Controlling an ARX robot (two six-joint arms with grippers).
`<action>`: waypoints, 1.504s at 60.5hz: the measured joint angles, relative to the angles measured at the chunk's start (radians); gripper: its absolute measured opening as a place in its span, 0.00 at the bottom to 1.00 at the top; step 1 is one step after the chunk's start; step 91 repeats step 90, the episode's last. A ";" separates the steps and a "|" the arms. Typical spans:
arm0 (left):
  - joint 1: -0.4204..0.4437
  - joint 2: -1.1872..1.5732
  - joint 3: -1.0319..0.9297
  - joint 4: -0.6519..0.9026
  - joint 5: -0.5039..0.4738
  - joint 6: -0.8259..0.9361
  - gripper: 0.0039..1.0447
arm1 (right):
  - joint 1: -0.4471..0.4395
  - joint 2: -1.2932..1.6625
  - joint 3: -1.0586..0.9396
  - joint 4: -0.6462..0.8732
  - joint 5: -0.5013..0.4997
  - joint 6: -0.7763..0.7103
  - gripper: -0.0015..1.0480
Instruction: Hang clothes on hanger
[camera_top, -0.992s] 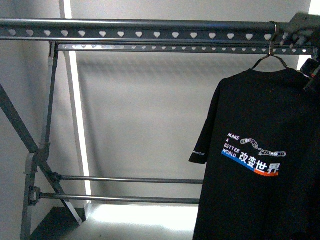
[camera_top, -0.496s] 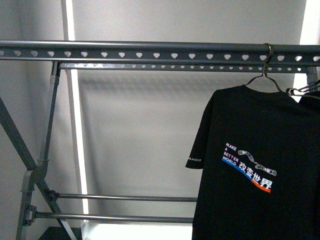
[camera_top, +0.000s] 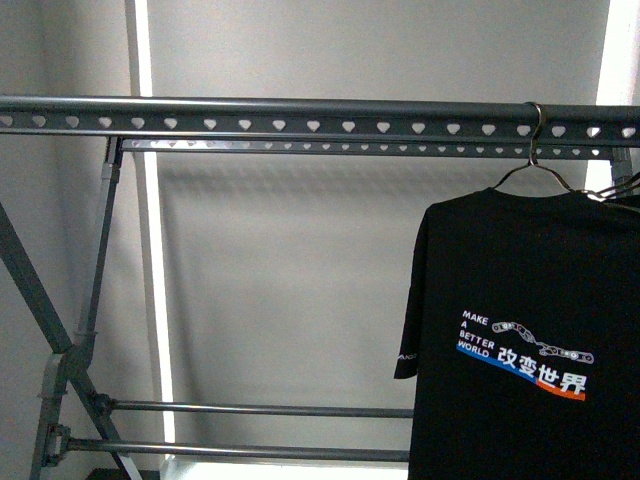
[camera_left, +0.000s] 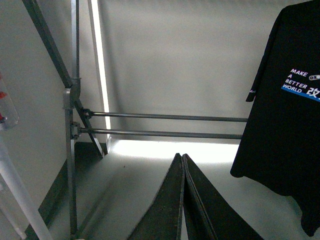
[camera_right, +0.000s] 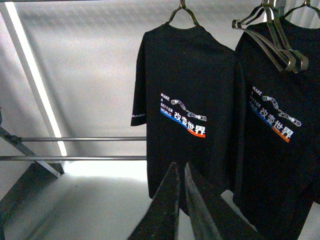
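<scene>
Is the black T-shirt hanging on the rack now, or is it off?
On. The black T-shirt hangs from a wire hanger hooked over the rack's top rail; no gripper touches it.

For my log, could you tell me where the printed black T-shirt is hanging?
In the front view the black T-shirt hangs at the right, on a wire hanger hooked over the rack's top rail.
</scene>
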 joint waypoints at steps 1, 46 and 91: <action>0.000 0.000 0.000 0.000 0.000 0.000 0.03 | 0.011 -0.004 -0.005 0.001 0.007 -0.001 0.01; 0.000 0.000 0.000 0.000 0.000 0.000 0.03 | 0.071 -0.274 -0.204 -0.082 0.040 -0.002 0.02; 0.000 -0.001 0.000 0.000 0.000 0.000 0.59 | 0.071 -0.406 -0.256 -0.147 0.039 -0.002 0.54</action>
